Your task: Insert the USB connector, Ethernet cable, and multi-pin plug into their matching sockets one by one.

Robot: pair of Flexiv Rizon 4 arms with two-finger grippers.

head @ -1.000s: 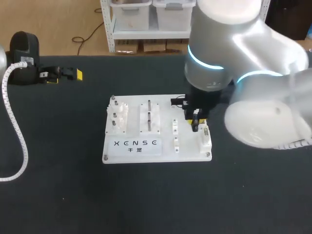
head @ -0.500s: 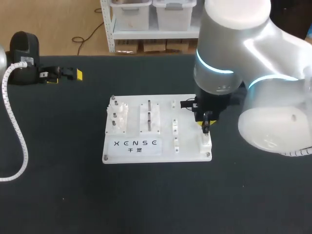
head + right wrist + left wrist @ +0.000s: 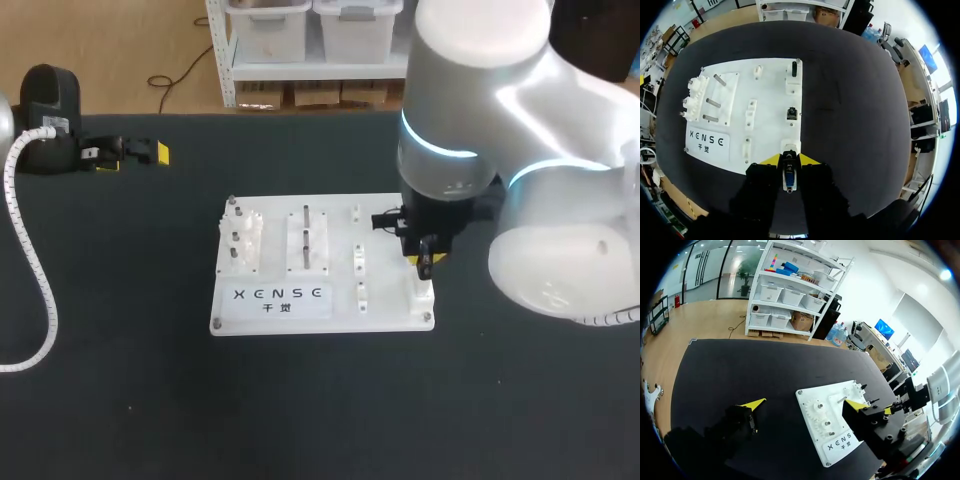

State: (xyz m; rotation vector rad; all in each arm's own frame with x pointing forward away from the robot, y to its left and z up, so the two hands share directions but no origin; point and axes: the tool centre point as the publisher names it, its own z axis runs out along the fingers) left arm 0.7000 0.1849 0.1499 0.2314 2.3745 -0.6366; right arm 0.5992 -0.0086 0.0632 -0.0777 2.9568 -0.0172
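Presently grips USB connector (image 3: 788,177) in right gripper (image 3: 788,160), long axis aimed straight at white socket block (image 3: 790,146) just ahead at near right corner of board (image 3: 772,85), with left gripper (image 3: 805,404) spread empty, well apart.

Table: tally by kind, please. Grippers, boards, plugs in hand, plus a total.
grippers: 2 (left gripper, right gripper)
board: 1
plug, held in the right gripper: 1
total: 4
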